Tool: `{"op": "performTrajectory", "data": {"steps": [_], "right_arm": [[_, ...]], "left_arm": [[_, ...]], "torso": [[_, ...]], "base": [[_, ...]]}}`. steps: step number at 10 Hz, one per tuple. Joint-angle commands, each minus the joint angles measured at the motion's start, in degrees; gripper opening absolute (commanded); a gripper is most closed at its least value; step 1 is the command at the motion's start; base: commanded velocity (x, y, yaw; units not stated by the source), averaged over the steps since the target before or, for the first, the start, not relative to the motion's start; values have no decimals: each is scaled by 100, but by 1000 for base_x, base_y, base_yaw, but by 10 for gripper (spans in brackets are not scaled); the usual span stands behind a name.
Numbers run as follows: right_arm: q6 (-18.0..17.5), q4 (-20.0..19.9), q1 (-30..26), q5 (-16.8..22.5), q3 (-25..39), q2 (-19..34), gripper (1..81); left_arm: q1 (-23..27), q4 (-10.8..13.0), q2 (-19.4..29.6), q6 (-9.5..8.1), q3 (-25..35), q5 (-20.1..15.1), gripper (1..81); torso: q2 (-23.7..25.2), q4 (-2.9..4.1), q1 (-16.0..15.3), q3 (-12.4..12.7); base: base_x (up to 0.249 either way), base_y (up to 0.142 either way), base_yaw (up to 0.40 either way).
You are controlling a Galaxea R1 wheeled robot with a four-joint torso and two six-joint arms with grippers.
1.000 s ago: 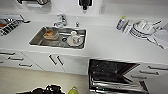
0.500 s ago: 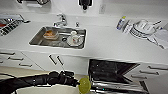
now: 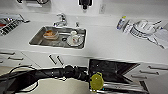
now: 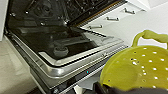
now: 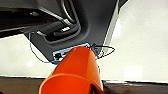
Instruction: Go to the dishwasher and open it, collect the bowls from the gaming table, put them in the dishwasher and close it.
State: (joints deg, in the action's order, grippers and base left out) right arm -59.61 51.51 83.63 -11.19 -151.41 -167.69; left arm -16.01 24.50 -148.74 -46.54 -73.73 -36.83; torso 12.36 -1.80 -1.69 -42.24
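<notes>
The dishwasher (image 3: 112, 71) stands open under the white counter, its door (image 3: 122, 87) folded down flat. My left arm reaches in from the left, and my left gripper (image 3: 88, 77) is shut on the pale yellow-green bowl (image 3: 96, 81), holding it in the air at the door's near corner. Up close in the left wrist view, this bowl (image 4: 136, 71) has small holes and a loop handle, and it hangs beside the steel-rimmed dishwasher door (image 4: 62, 50) and the dark racks behind it. My right gripper (image 5: 93, 88) is shut on the orange-red bowl (image 5: 75, 72), held low beside my own dark body.
A steel sink (image 3: 37, 40) with a cup, plate and dish is set in the counter (image 3: 110, 42), with a tap (image 3: 61, 20) behind it. Stacked plates (image 3: 142, 28) and a bottle (image 3: 121, 23) stand at the right. White drawers (image 3: 153, 71) flank the dishwasher.
My left arm has come up from the lower edge and stretched to the right, carrying the yellow-green bowl to the open dishwasher door. The camera has barely moved.
</notes>
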Motion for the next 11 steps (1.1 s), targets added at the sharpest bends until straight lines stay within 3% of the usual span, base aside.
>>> {"op": "performTrajectory", "data": {"steps": [1,3,4,5,6,7,11], "right_arm": [[-7,44,89,267,-2,-21,10],[-7,44,89,267,-2,-30,10],[-7,44,89,267,-10,-21,10],[-7,44,89,267,-11,-4,10],[-15,35,97,267,-19,-3,10],[-15,35,89,267,-19,-3,10],[-24,35,27,267,-19,-30,10]], "left_arm": [[988,-112,-1184,-206,-765,-193,10],[1252,-61,-1712,-206,-1178,-167,10],[1271,288,-1826,-275,-1327,84,10],[1279,705,-1879,-531,-1557,422,10],[1340,1001,-1914,-757,-1757,518,10],[1437,1153,-2002,-856,-1908,554,10],[2044,1162,-2810,-883,-2787,510,10]], "torso": [[0,0,0,0],[-2,0,0,-2],[-2,0,0,-2],[-5,0,-2,-2],[-5,0,-2,-2],[-5,0,-2,-2],[-7,0,-2,-4]], "base": [[0,0,0],[0,0,0],[0,0,0],[0,0,0],[0,0,0],[0,0,0],[0,0,0]]}}
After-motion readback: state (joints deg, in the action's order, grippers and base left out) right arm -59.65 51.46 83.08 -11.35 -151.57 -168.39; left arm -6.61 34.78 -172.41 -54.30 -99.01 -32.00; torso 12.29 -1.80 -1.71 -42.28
